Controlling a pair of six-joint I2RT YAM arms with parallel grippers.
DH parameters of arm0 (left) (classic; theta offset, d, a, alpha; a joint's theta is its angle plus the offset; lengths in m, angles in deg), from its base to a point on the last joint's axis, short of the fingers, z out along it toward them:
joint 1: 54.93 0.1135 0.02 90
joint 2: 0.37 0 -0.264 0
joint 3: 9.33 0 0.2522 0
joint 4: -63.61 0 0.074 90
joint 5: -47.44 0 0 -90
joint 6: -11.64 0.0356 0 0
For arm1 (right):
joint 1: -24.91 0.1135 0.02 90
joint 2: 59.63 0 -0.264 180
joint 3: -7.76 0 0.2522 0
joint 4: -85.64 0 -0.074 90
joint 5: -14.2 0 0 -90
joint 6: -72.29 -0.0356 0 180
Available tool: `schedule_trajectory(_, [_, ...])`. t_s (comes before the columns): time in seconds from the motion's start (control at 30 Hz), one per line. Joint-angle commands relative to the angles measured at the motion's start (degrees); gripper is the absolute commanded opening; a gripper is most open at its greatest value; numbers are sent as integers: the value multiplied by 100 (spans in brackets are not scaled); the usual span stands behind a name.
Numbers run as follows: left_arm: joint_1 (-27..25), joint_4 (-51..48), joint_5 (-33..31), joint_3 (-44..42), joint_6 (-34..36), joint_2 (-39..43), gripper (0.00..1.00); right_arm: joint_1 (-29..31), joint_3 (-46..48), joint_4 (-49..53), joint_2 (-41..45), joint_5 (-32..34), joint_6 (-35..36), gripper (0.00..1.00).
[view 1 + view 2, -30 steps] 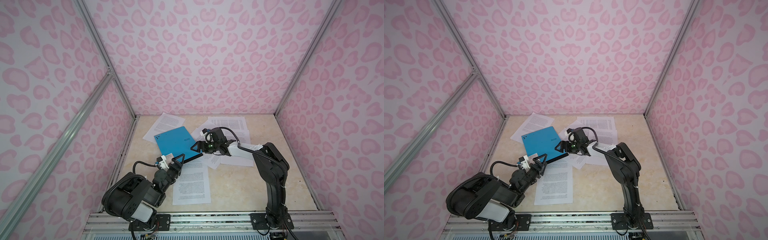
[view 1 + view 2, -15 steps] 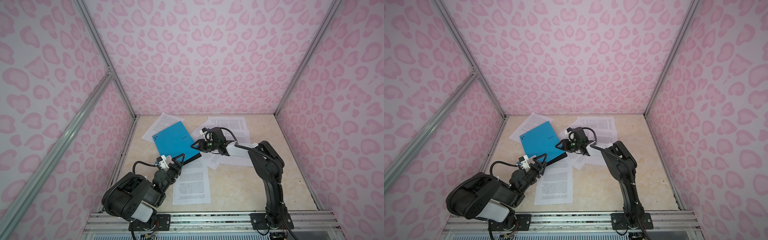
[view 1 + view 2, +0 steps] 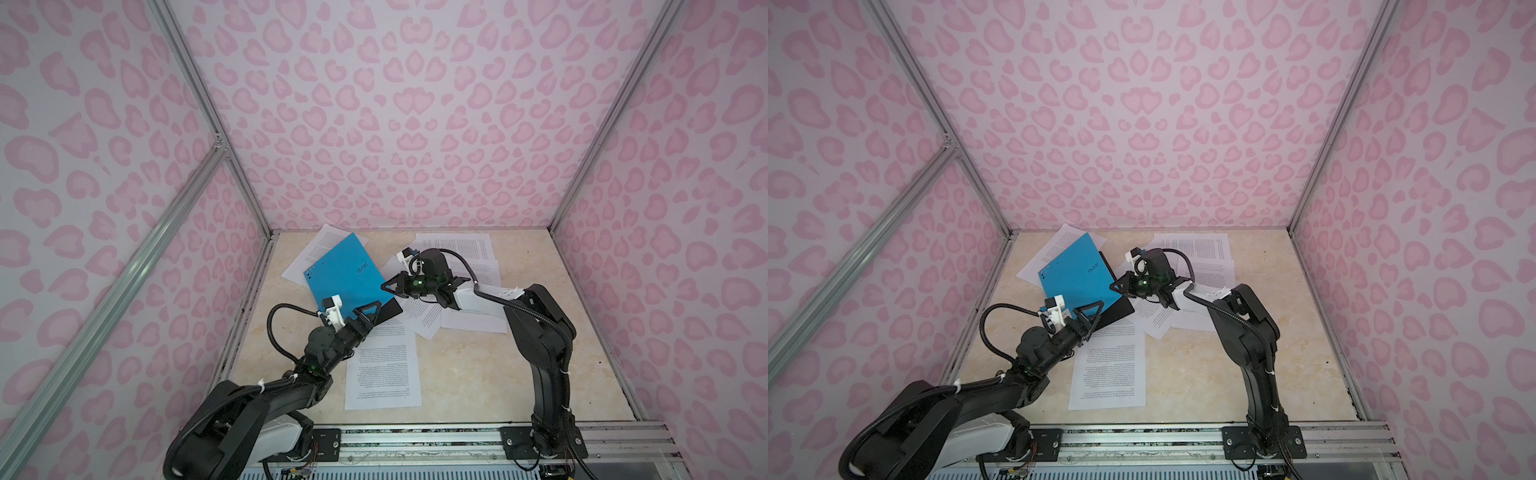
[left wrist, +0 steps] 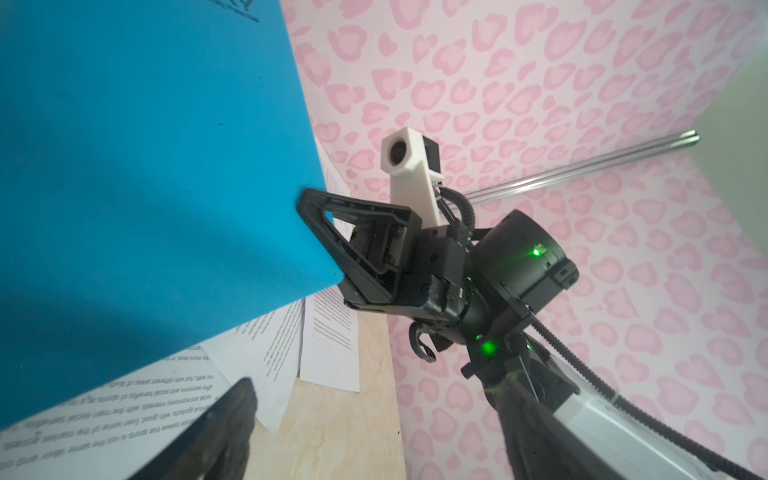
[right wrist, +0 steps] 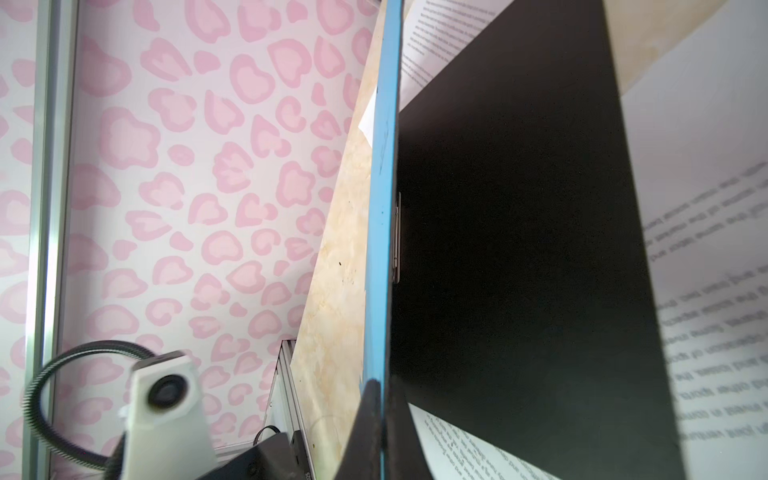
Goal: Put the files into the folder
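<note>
At back left of the table (image 3: 478, 374), swing the raised blue cover of the folder (image 3: 345, 274) fully open above the scattered papers (image 3: 382, 365). Grip firmly with the right gripper (image 3: 387, 286), pinched on the cover's edge. Keep the left gripper (image 3: 368, 315) spread wide, in the air above the folder's near edge.

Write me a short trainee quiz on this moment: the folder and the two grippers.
1. True or false: the right gripper is shut on the edge of the blue cover of the folder.
2. Multiple choice: the folder is (A) closed and flat on the table, (B) partly open, with the cover lifted and the black inside showing, (C) standing upright against the back wall.
3. Short answer: which gripper is open, and where is it?

Key
1. True.
2. B.
3. The left gripper, by the folder's near corner.
</note>
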Motion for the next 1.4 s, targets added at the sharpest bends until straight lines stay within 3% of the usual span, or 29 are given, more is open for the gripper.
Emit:
schedule_trajectory(0.0, [-302, -3475, -46, 700, 1519, 919, 95, -13, -157, 380, 19, 333, 301, 0])
schedule_trajectory(0.1, [-458, -5072, -102, 1076, 1987, 1470, 96, -41, -339, 549, -16, 319, 309, 0])
schedule_trajectory(0.27, [-889, -5852, -25, 989, 2209, 1465, 96, -50, -693, 1132, -13, 358, 531, 0])
schedule_trajectory(0.5, [-1718, -5132, -189, 882, 2077, 347, 99, -47, -1009, 1575, 79, 404, 727, 0])
schedule_trajectory(0.8, [-2138, -4136, -122, 1408, 2008, -1505, 99, -57, -1077, 1996, 252, 409, 896, 0])
schedule_trajectory(1.23, [-2839, -3407, 167, 3201, 2129, -4086, 97, -222, -1170, 2818, 884, 616, 1236, 0])
schedule_trajectory(1.37, [-2844, -3309, 262, 3575, 2158, -4334, 96, -292, -1013, 2854, 1050, 650, 1282, 0])
